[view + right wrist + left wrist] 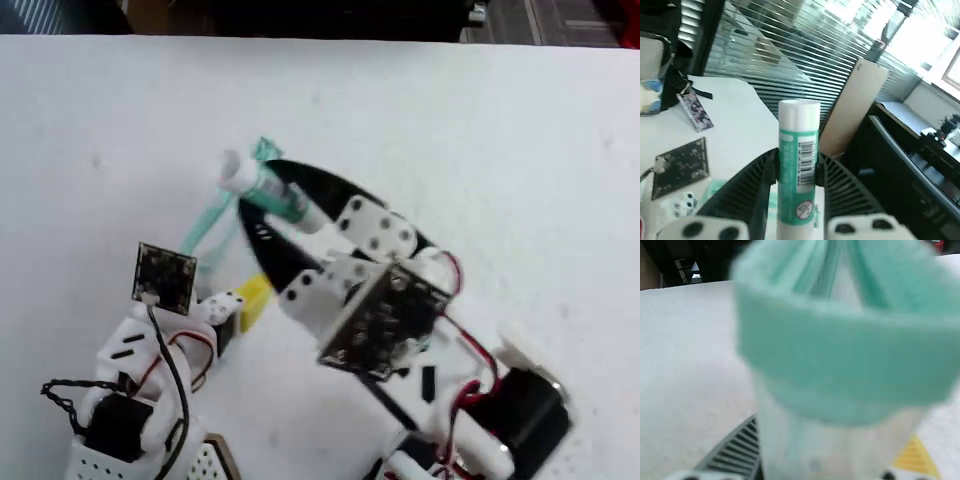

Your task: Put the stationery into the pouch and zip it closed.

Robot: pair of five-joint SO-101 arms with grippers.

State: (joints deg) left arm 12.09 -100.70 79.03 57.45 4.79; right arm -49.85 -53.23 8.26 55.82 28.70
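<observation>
- Clamping the glue stick (799,120) between the right gripper (797,159) jaws, pressing on both its sides.
- Pinching the teal pouch (840,365) in the left gripper (240,298).
- Holding the glue stick's white end just beside the pouch's top edge, above the white table (450,130).

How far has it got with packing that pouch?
Done: nothing I can confirm; the mint pouch is hard to see into. In hand: the right arm's jaws clamp the glue stick, held up by the pouch, which sits between the left arm's jaws. Left: getting the glue stick inside and zipping up.
</observation>
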